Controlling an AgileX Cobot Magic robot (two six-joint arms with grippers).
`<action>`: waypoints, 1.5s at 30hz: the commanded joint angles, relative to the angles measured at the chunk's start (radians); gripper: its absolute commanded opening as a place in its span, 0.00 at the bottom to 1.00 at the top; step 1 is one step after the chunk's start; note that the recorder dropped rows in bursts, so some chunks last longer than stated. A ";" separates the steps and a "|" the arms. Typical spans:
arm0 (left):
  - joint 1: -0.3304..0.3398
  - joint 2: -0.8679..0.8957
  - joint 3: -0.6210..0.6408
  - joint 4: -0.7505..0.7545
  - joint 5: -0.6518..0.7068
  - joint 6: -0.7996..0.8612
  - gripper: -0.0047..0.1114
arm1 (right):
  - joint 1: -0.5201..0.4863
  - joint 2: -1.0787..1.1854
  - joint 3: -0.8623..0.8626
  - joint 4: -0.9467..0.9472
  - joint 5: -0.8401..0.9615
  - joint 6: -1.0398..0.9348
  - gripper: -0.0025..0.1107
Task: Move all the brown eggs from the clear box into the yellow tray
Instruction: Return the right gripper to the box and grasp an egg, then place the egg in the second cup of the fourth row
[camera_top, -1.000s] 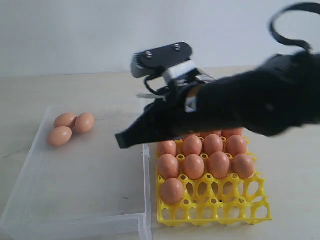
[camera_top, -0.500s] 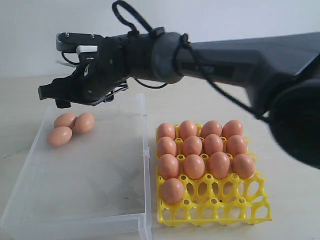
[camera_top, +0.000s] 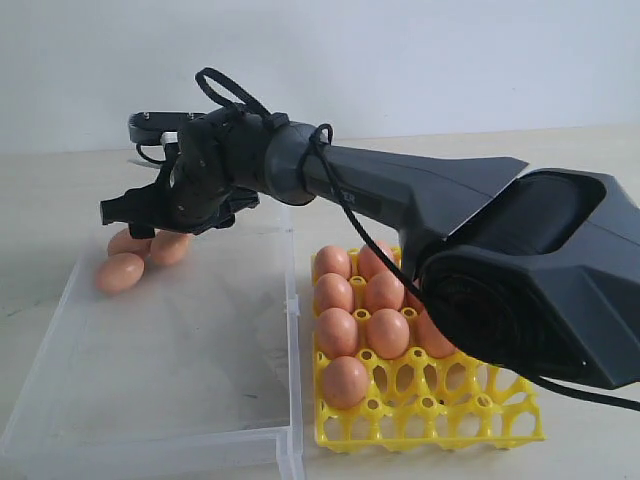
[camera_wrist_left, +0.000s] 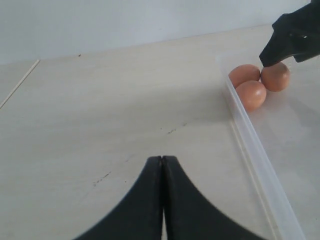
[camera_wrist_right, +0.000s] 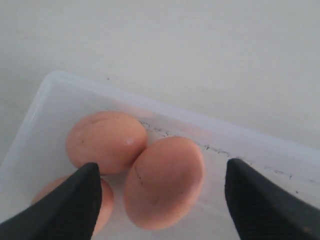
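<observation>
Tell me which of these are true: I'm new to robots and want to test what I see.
1. Three smooth orange-brown eggs lie in the shallow transparent plastic box. True.
2. The right gripper is shut on an egg. False: it is open, with one finger on either side of an egg and nothing gripped.
3. The left gripper is shut and sits outside the box, over the pale table. True.
4. Every cup of the bright yellow plastic egg tray is filled. False: the second row from the front holds just one egg, and the cups beside it are empty.
</observation>
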 joint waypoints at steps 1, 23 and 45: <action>-0.006 -0.006 -0.004 -0.002 -0.009 -0.004 0.04 | -0.006 0.013 -0.010 -0.018 -0.023 0.007 0.62; -0.006 -0.006 -0.004 -0.002 -0.009 -0.004 0.04 | -0.006 0.039 -0.010 0.032 0.005 -0.075 0.06; -0.006 -0.006 -0.004 -0.002 -0.009 -0.004 0.04 | 0.005 -1.011 1.508 0.254 -1.056 -0.756 0.02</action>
